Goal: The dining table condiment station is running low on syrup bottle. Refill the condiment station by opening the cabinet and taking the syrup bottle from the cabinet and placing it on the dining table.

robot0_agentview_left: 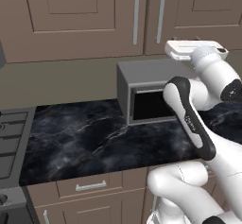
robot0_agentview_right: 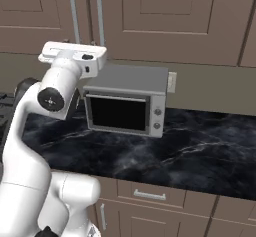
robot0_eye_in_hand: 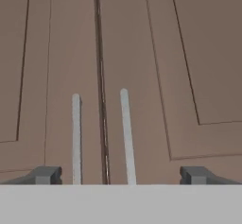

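Two silver handles (robot0_eye_in_hand: 125, 135) on the shut cabinet (robot0_eye_in_hand: 189, 53) face the wide-open, empty hand (robot0_eye_in_hand: 120, 175).

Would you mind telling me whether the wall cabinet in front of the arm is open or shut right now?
Shut. Both doors of the cabinet lie flush, with only a thin dark seam between the two vertical handles.

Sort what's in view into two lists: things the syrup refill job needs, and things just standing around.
Job:
- cabinet, doors shut
- its two silver bar handles, side by side at the door seam
- gripper, open, facing the handles

Standing around:
- microwave on the marble counter
- base drawers
- stove at the counter's left end
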